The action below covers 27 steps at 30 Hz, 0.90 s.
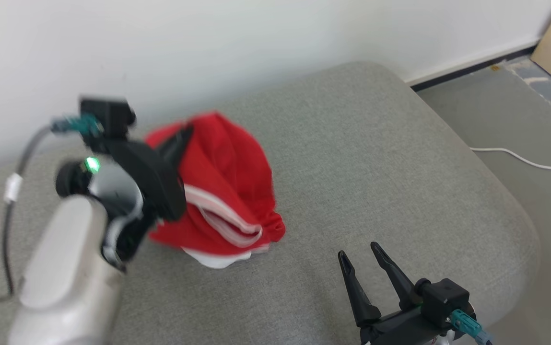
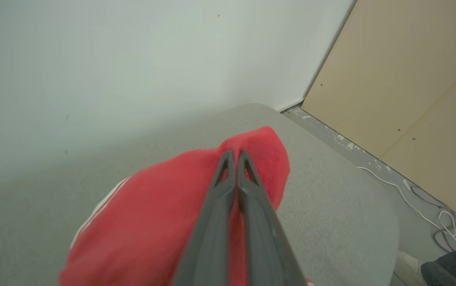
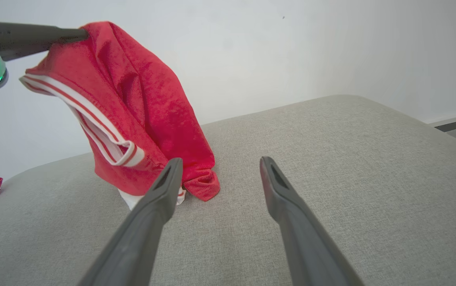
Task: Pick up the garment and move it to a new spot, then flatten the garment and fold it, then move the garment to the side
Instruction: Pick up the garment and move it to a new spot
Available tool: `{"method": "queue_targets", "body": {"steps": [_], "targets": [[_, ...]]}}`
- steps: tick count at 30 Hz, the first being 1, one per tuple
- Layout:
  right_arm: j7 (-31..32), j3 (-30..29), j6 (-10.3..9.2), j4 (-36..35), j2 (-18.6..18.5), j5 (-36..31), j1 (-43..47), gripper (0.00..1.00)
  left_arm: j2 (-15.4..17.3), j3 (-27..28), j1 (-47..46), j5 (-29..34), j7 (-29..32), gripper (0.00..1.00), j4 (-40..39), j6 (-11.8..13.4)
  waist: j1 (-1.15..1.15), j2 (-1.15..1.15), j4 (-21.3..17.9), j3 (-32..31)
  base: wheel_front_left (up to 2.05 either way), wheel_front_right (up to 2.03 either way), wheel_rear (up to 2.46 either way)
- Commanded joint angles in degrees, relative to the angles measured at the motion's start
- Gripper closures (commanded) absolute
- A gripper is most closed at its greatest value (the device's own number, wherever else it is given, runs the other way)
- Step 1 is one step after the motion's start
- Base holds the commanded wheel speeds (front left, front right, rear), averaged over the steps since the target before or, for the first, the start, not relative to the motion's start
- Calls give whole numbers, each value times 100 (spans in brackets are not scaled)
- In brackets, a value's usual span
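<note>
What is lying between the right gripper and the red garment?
Nothing lies there. In the head view, a bare stretch of grey cushion separates the right gripper from the red garment, which the left gripper holds up.

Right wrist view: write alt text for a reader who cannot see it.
A red garment with white stripes hangs from the left gripper at upper left, its hem reaching a grey cushion. The fingers of the right gripper stand open and empty in front.
</note>
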Motion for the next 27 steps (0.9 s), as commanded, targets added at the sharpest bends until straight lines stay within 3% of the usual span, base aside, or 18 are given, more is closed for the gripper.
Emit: {"method": "queue_targets", "body": {"steps": [1,6,7,8,9,13,18,22,27], "targets": [[-27,5,-14,21,4,11,-66,0,-95,-71,286,28,-148,100,309,-4,0,0,-193,204,0,0,0],[-25,-54,-14,38,4,-41,-32,0,-392,-391,637,308,-633,100,1189,36,0,0,-117,218,0,0,0],[-4,-58,-14,30,5,-59,-32,0,-422,-502,674,398,-740,85,1324,27,0,0,-91,209,0,0,0],[15,-88,-14,27,3,-79,-25,0,-491,-571,726,415,-853,53,1471,29,0,0,-43,185,0,0,0],[26,-100,-14,13,3,-88,-17,0,-561,-608,749,437,-970,2,1588,25,0,0,0,175,0,0,0],[71,-175,-14,-28,4,-150,45,0,-704,-656,808,426,-1452,0,1774,13,0,0,179,99,0,0,0],[166,-423,-14,-140,2,-249,198,0,-805,-550,1015,398,-2665,0,1652,32,0,0,646,-126,0,0,0],[226,-620,-14,-230,-10,-325,329,0,-620,-378,1370,456,-3329,0,1358,66,0,0,971,-309,0,0,0],[318,-901,-14,-378,-23,-446,538,0,-381,-42,2100,566,-3544,0,724,180,0,0,1375,-526,0,0,0]]}}
